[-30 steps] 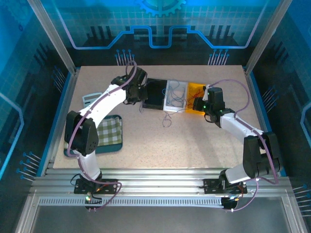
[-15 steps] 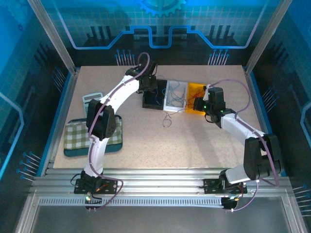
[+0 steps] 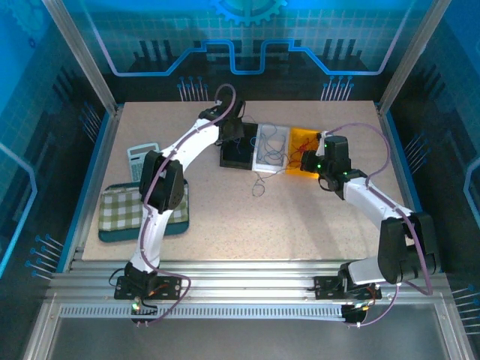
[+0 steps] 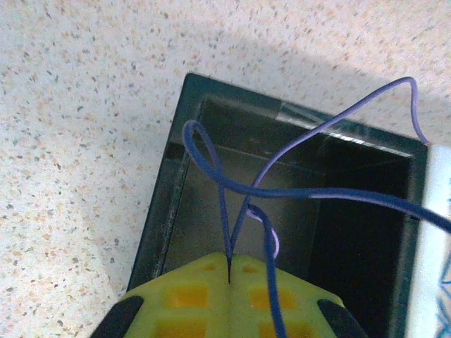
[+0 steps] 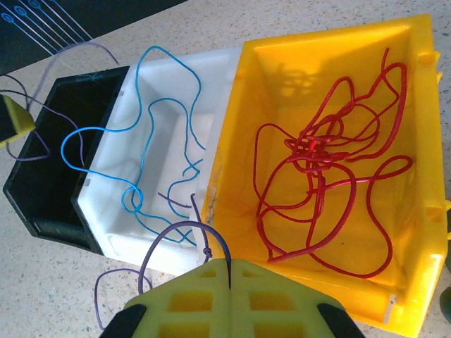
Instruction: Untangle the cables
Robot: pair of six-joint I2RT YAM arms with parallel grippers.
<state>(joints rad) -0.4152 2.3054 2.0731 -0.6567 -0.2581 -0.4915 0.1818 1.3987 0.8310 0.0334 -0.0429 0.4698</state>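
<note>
Speckled beige tabletop (image 3: 300,225); blue-lit, grid-patterned wall panels (image 3: 135,37), possibly acrylic; aluminium frame posts (image 3: 81,56) at corners.

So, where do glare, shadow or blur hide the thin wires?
Left wrist view: a glare streak on the far wall of the black bin; purple wire sharp, left pincer blurred. Right wrist view: even light, red wires throw soft shadows on the wall of the yellow bin. Top view: blue-tinted, wires hair-thin, hardly traceable.
</note>
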